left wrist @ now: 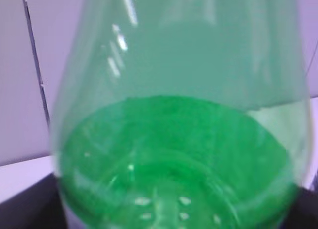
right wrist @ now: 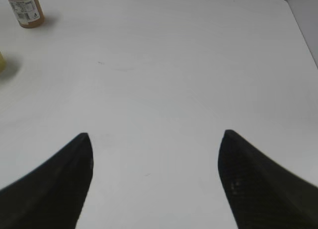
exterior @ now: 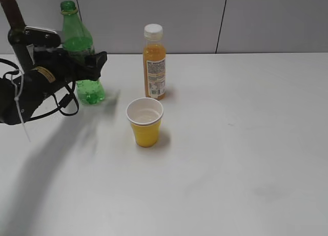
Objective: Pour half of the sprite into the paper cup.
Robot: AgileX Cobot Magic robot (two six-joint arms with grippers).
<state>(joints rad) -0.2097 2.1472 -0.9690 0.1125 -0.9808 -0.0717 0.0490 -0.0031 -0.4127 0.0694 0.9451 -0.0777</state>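
The sprite (exterior: 78, 40), a clear-green bottle with a green cap on, stands upright at the back left of the white table (exterior: 246, 144). My left gripper (exterior: 88, 62) is open around its middle, with one finger in front of it. In the left wrist view the sprite (left wrist: 174, 139) fills the frame, with green liquid low in its body. The paper cup (exterior: 145, 122), yellow outside and white inside, stands upright in front and to the right of the sprite. My right gripper (right wrist: 156, 134) is open and empty above bare table, out of the exterior view.
An orange juice bottle (exterior: 154, 62) with a white cap stands just behind the paper cup; it also shows in the right wrist view (right wrist: 25, 10). A dark wine bottle neck (exterior: 12, 12) rises behind my left arm. A grey wall runs behind the table.
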